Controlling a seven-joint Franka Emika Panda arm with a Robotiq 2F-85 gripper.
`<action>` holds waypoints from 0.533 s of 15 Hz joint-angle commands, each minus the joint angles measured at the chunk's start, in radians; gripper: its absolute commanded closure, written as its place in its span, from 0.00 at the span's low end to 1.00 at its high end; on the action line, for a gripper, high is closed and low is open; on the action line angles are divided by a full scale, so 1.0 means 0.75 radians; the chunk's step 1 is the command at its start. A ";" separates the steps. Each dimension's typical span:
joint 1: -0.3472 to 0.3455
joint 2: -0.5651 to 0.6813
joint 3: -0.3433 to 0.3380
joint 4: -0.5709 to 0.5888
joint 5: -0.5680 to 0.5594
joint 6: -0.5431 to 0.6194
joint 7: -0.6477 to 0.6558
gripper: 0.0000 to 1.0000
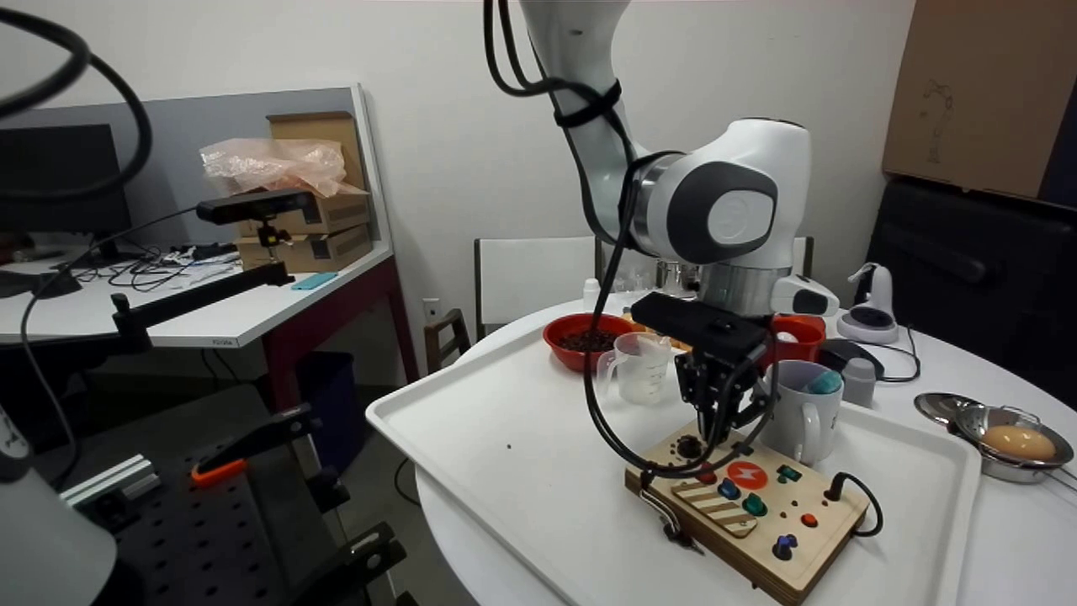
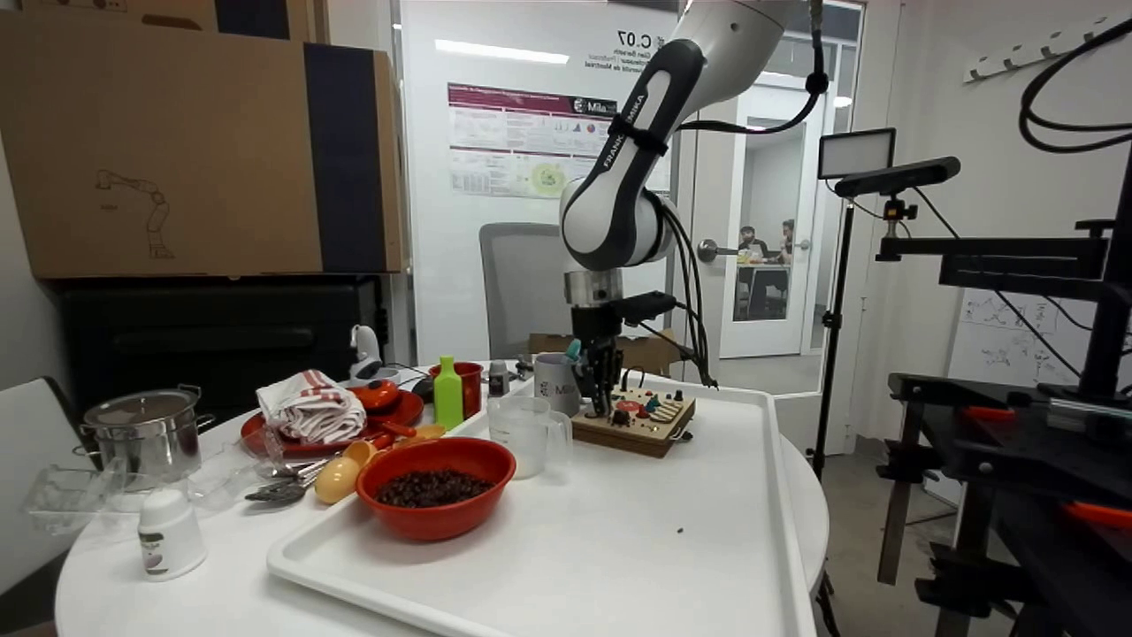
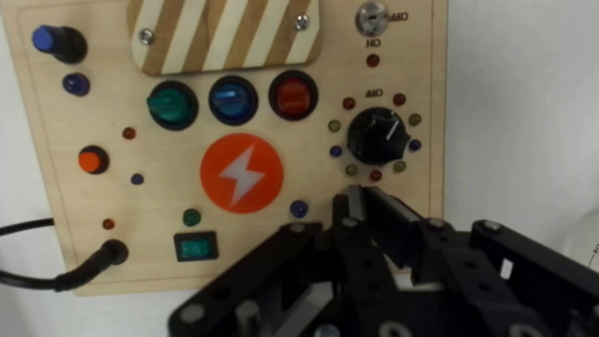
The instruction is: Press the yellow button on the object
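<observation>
The gripper point(image 3: 364, 193) points down with its slim black fingers point(image 3: 355, 206) drawn together at the tips, holding nothing that shows. It stands low over one end of the wooden switch box point(image 3: 306, 159), the task's object; whether the tips press on it I cannot tell. In the wrist view they lie just beside the ring of small lights point(image 3: 334, 126) about a black rotary knob point(image 3: 376, 138), with a strip of wood between them and the box's straight edge. A fleck of yellow point(image 3: 374, 242) shows among the finger links; whether it is the yellow button I cannot tell. A mug point(image 1: 787, 421) is just beside the box, so room is tight there; a measuring jug point(image 1: 644, 374) is near but apart. The broadest stretch of white tray point(image 2: 654, 548) runs from the box past the jug and a red bowl point(image 2: 438, 522), and in an exterior view one tray corner juts past the rounded edge of the white table point(image 1: 1026, 547). The box is pale, rectangular and flat-topped, with darker sides; a red knob point(image 3: 293, 96), a blue knob point(image 3: 232, 100) and a green knob point(image 3: 172, 105), all ridged, sit between a diagonally striped plate point(image 3: 224, 32) and a lightning-bolt disc point(image 3: 241, 173). The jug is see-through, the bowl smooth and round.
</observation>
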 commanded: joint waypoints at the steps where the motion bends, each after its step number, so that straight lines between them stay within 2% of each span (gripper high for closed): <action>1: -0.033 -0.025 0.032 -0.058 0.040 0.048 0.010 0.91; 5: -0.042 -0.112 0.052 -0.082 0.048 0.100 -0.005 0.91; 8: -0.035 -0.219 0.054 -0.121 0.040 0.066 -0.005 0.91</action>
